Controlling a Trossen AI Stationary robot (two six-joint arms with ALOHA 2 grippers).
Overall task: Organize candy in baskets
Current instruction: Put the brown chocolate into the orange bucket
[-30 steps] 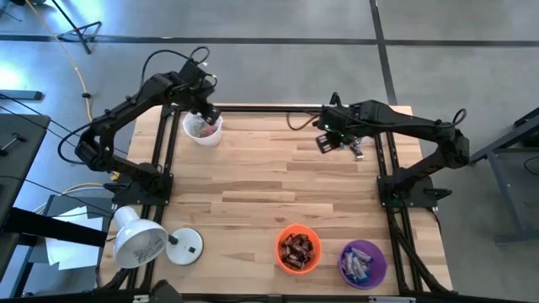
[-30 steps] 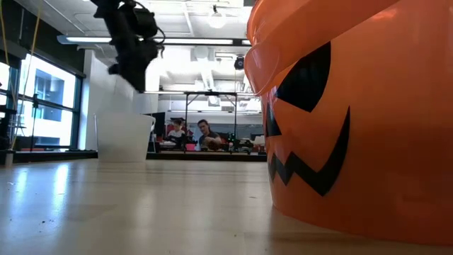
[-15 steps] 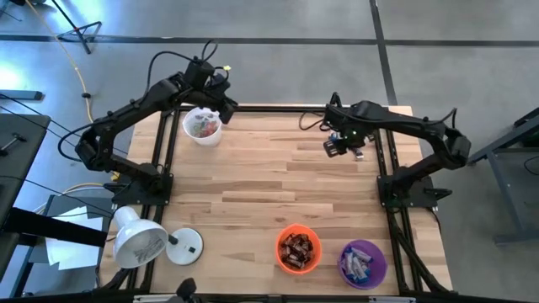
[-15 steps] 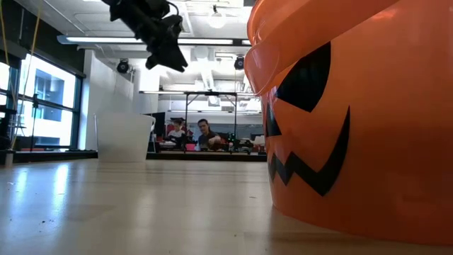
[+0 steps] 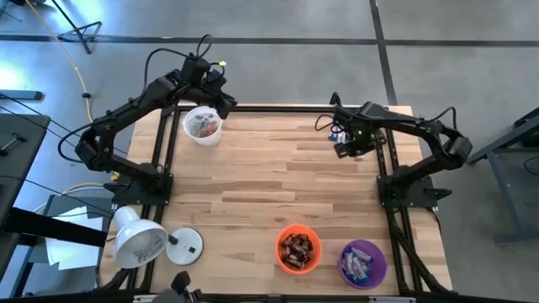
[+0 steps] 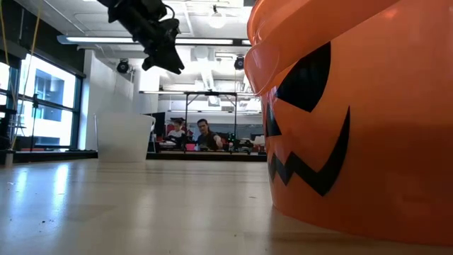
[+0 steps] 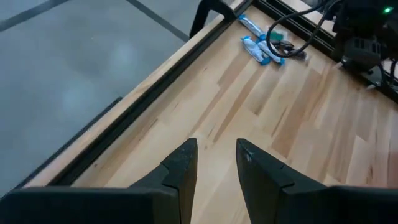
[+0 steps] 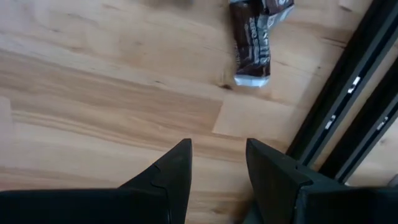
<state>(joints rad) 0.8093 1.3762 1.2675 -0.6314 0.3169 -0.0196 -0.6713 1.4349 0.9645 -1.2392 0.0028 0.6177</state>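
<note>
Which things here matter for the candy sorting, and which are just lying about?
Job: white basket, orange basket, purple basket, brown candy, blue candy.
Lying about: lamp.

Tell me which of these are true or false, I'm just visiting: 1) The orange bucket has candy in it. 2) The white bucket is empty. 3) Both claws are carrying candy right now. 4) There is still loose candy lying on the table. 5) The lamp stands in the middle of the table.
1) True: the orange bucket holds dark-wrapped bars.
2) False: the white bucket has candy of mixed colours inside.
3) False: the left gripper and the right gripper both have open fingers with nothing between them.
4) True: a dark-wrapped bar and blue-wrapped bars lie on the table near the right arm.
5) False: the lamp stands at the table's corner, on the left arm's side.
</note>
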